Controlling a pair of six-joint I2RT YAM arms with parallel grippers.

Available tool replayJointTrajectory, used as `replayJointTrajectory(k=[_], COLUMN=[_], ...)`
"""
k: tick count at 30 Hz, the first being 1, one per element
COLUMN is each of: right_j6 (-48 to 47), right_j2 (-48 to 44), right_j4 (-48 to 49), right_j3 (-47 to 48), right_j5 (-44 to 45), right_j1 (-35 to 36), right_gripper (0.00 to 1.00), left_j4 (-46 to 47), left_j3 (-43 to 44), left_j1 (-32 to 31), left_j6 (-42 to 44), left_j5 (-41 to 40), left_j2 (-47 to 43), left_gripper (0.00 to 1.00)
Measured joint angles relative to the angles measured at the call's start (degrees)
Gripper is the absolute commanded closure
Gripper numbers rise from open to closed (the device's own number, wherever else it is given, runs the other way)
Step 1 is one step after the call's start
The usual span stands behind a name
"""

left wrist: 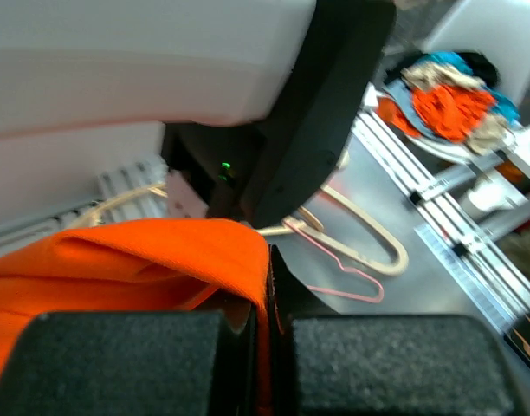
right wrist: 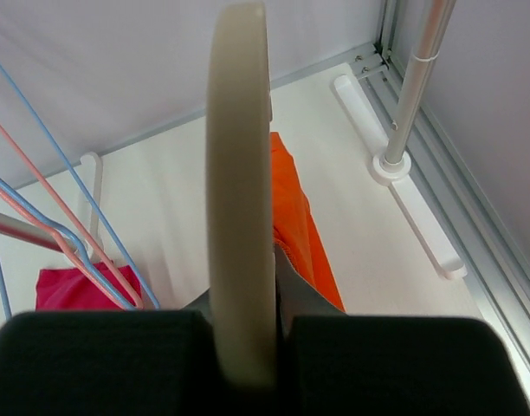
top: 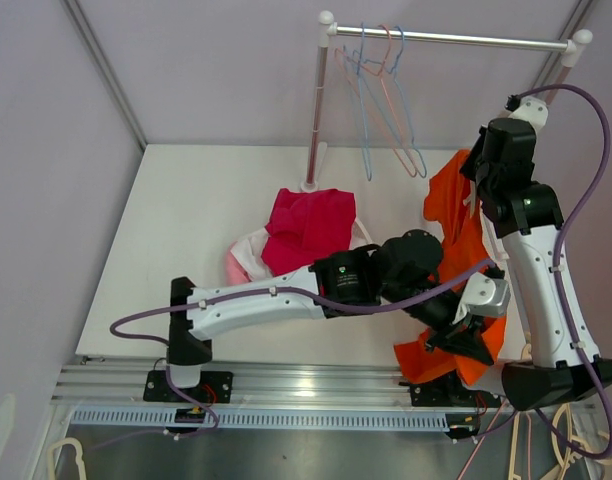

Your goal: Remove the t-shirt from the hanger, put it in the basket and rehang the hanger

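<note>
Orange t-shirt (top: 454,215) hangs over the table (top: 186,250) at right, left gripper (left wrist: 267,347) clamped on its hem, right gripper (right wrist: 243,342) clamped on the cream hanger (right wrist: 239,156); advise drawing the hem steadily away, hanger held firm.

**No words to read**

No words, numbers or brand names can be read in any of the three views. In the left wrist view, a small pale sticker (left wrist: 185,196) sits next to a tiny green light (left wrist: 223,169). It is too blurry to tell if anything is written on it.
</note>
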Motion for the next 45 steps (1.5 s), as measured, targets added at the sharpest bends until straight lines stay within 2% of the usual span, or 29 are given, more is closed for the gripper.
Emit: replayJointTrajectory(k=[4,7,11,16,20,23,28,36,41,45], right_j6=[-0.48,-0.90,-0.81,0.00,0.59,0.66,0.02,-0.98,-0.96,-1.55], right_j2=[2.14,4.59,7.48,9.29,10.56,10.64,9.75,4.83,0.52,-3.28], right_j4=[-1.09,-4.07,-11.26,-21.86,-25.14,-23.85,-25.66,-33.77,-33.00,-26.47], right_j3=[2.71,6.29,12.31,16.81,18.84,20.13,23.19,28.15,29.27,24.15], right_j5=[0.48,-0.13,-2.69,-7.80,-11.34,-12.15,-12.68,-12.66,-11.19,-9.79], right_j1=[0.00,0.04,-0.61,-1.70,-1.81,-2.01,-1.57,-0.48,-0.50,-0.50], right_gripper=[1.00,1.00,1.00,1.00,1.00,1.00,1.00,1.00,1.00,1.00], left_j4=[-7.04,-9.86,-7.80,0.17,13.05,18.91,19.34,15.23,5.44,-2.54], left_j3=[4.98,2.86,-10.91,-31.56,-45.79,-50.23,-46.58,-34.38,-28.59,-23.26], left_j1=[-0.02,-0.44,-0.46,-0.17,3.37,8.98,16.48,18.99,19.21,19.23], left_j6=[2.19,6.38,9.92,10.25,1.57,-6.10,-13.18,-21.03,-20.79,-19.47], left_j5=[8.02,15.78,22.69,23.50,21.09,17.05,3.85,-12.70,-21.66,-25.03], left_j2=[4.50,5.97,4.72,1.49,-4.74,-8.35,-9.29,-8.90,-9.53,-13.11], left_gripper=[0.99,0.99,0.99,0.99,0.99,0.99,0.99,0.99,0.99,0.99])
